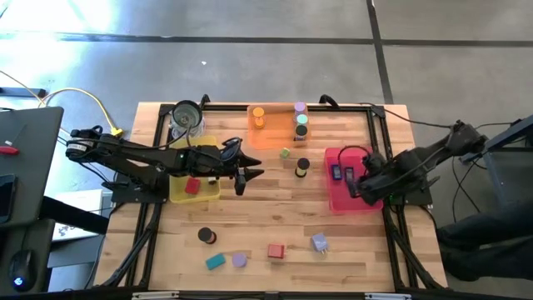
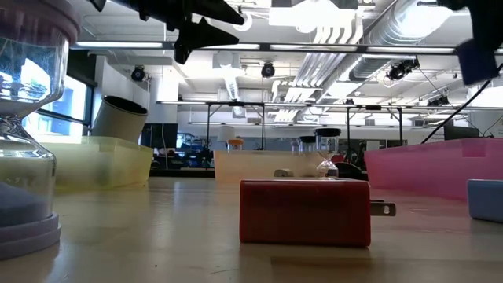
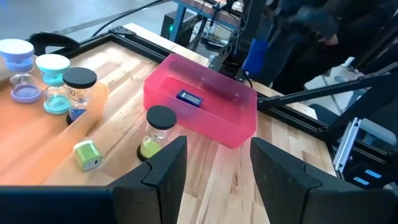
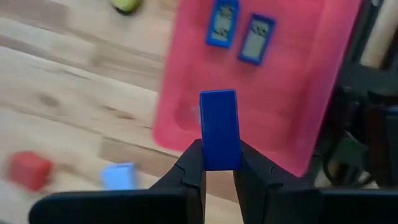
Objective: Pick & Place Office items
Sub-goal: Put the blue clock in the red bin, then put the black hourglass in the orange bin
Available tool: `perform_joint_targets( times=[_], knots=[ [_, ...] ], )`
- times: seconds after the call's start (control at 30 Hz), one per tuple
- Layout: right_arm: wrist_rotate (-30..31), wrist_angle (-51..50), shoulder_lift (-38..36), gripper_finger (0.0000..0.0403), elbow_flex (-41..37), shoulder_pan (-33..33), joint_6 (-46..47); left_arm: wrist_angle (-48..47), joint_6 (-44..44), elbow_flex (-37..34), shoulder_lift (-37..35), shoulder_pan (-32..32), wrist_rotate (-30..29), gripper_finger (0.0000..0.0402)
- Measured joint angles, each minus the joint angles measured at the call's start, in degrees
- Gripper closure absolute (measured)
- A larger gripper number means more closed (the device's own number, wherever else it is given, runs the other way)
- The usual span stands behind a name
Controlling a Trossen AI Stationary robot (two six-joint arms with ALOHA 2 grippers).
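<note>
My right gripper is shut on a dark-blue block and hangs over the pink tray, where two more dark-blue blocks lie. My left gripper is open in the air at mid-table, beside the yellow tray that holds a red block. A green block and a black-capped cylinder stand between the arms. Near the front edge rest a black cylinder, a teal block, a lavender piece, a red block and a pale-blue block. My right gripper pinches the dark-blue block by one end between its two fingers, coming at it from above. The rest of the block sticks out past the fingertips. It is lifted clear, over the pink tray's edge.
The orange tray at the far edge holds orange, purple and teal cylinders. A clear glass jar stands at the far left. Black frame rails border the table. Bare wood lies at mid-table.
</note>
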Motion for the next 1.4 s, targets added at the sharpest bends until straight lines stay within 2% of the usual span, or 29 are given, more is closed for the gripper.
perform_joint_targets(
  times=[0.23, 0.37, 0.7, 1.07, 1.4],
  knots=[
    [-5.6, 8.1, -0.1, 0.0359, -9.2, 0.0, 0.9, -0.3, 0.0, 0.0, 0.0, -0.2, 4.5, 0.0230],
    [-5.1, 15.7, -0.1, 0.0359, -12.8, 0.0, 0.3, -0.3, -0.9, 0.0, 0.0, -0.2, 7.6, 0.0230],
    [-7.2, 18.3, -0.1, 0.0352, -18.8, -1.7, 0.3, -0.2, -7.3, 0.0, 0.0, -0.6, 15.9, 0.0230],
    [-8.3, 25.7, -0.1, 0.0343, -23.2, -5.8, -4.4, -0.3, -9.6, 0.0, 0.0, -5.3, 16.0, 0.0230],
    [-7.7, 25.7, -0.1, 0.0286, -23.2, -6.3, -4.2, -0.5, -12.7, 0.0, 0.0, -6.9, 15.9, 0.0230]
  ],
)
